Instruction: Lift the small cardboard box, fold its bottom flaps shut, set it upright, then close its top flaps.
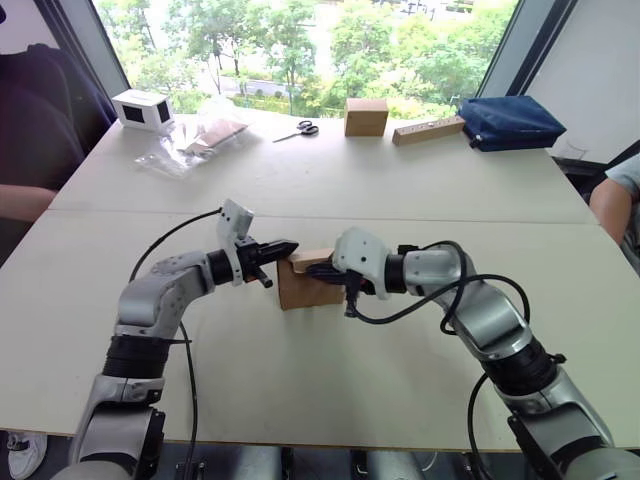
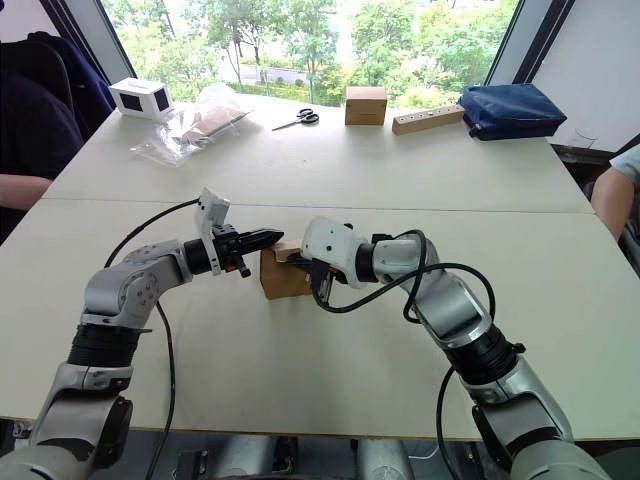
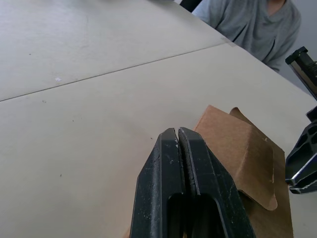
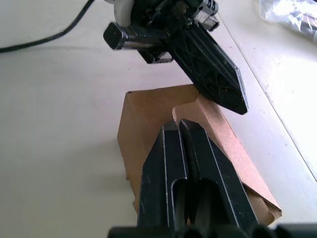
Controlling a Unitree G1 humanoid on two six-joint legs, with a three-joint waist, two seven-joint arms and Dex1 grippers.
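The small cardboard box sits on the table near the front, between my two arms. Its top flaps are folded partly down and lie unevenly. My left gripper is shut, with nothing between its fingers, and its tip is over the box's top left edge. My right gripper is also shut and empty. It comes in from the right, and its tip rests on the top flaps. In the right wrist view the left gripper points down at the same flaps.
Along the table's far edge are a white box with dark panels, clear plastic bags, scissors, a tidy cardboard cube, a wooden block and a blue bag. A person's arm is at the right edge, and a second person sits at the left.
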